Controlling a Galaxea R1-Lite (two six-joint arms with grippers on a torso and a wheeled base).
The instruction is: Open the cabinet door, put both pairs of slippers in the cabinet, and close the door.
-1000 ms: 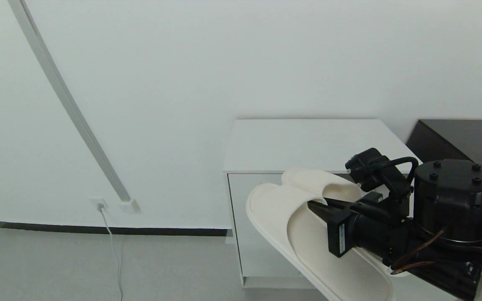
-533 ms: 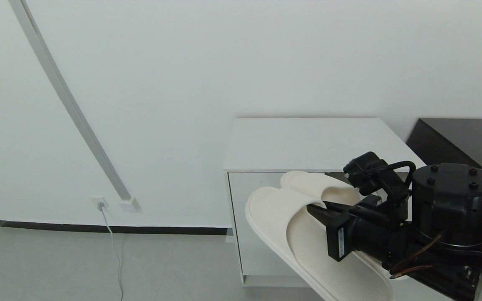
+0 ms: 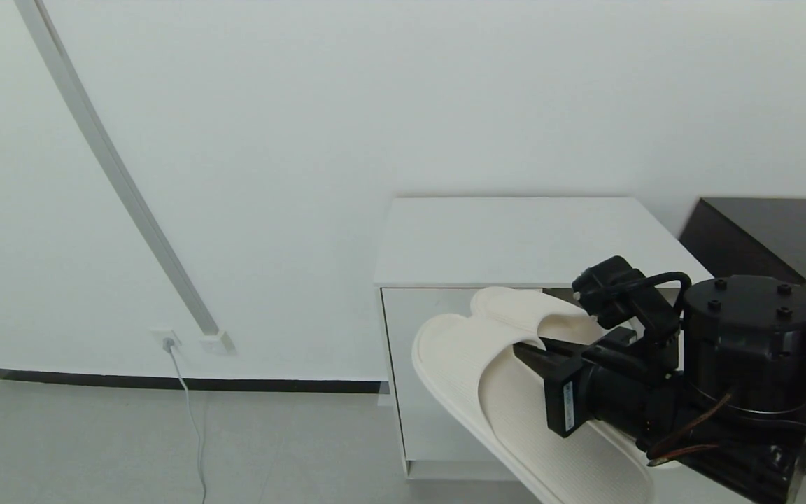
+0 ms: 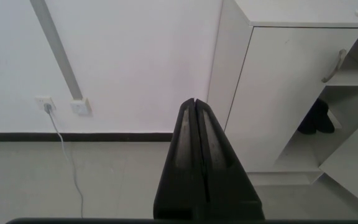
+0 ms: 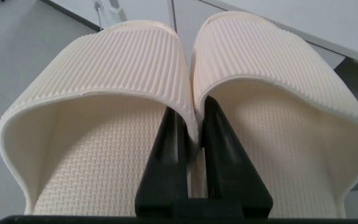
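Head cam: high up, facing fwd and down, mid-range, at wall (image 3: 375, 105) and cabinet (image 3: 515, 241). L wrist cam: lower, shares cabinet and wall socket (image 3: 167, 343) w/ head. R wrist cam: v. close over slippers (image 5: 123, 68), facing cabinet front.

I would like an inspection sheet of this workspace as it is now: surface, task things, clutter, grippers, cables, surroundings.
Surface: grey floor; the cabinet has a white top.
Job's things: one pair of cream slippers, held side by side in the air before the cabinet; one cabinet compartment is open and shelves show.
Clutter: dark item on a cabinet shelf, kind unclear.
Grippers: right gripper, fingers shut on the slippers' inner walls; left gripper, fingers shut, holding nothing.
Cables: white cable from the wall socket down to the floor.
Surroundings: white wall, slanting grey strip, dark skirting.
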